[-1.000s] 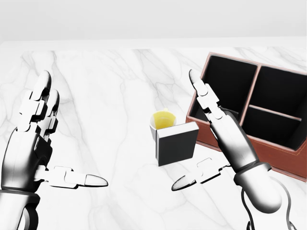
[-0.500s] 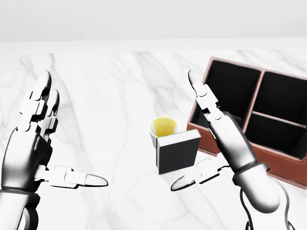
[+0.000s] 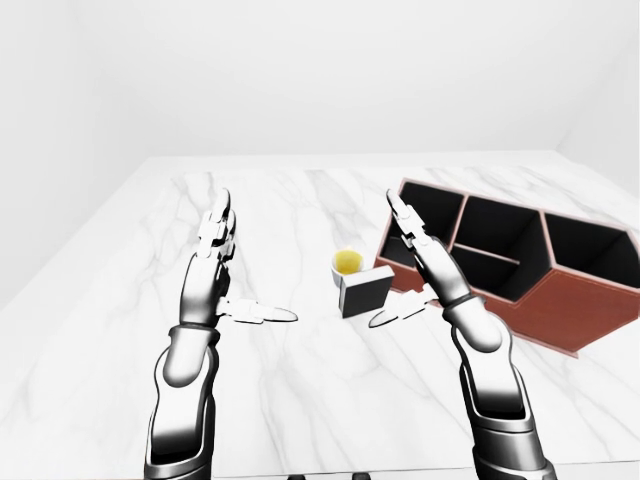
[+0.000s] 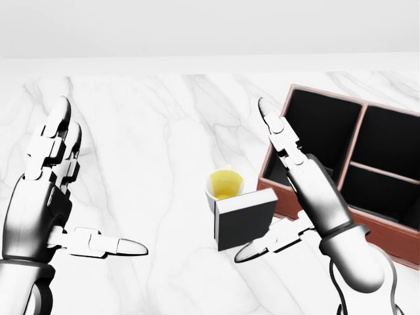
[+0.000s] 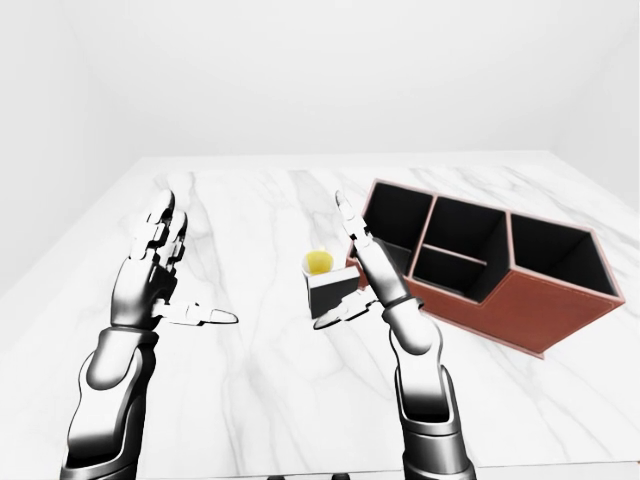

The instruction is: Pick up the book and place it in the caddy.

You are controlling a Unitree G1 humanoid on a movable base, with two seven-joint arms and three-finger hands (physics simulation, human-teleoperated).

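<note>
The book (image 4: 244,220), dark with a white top edge, stands upright on the marble table (image 4: 151,131) at the middle of the head view. My right hand (image 4: 262,187) is open, its fingers (image 4: 292,161) raised just right of the book and its thumb (image 4: 262,246) below the book's lower right corner; I cannot tell if it touches. The brown caddy (image 3: 545,315) with black compartments lies to the right, its near corner behind my right hand. My left hand (image 4: 98,177) is open and holds nothing, far left of the book.
A white cup (image 4: 225,184) with yellow contents stands right behind the book, touching or almost touching it. The table's far edge meets a plain white wall (image 3: 320,80). Bare marble lies between my two hands.
The whole picture has shifted: book, cup and caddy slid down and slightly right in the head view, so the camera moved. Both hands keep the same open pose.
</note>
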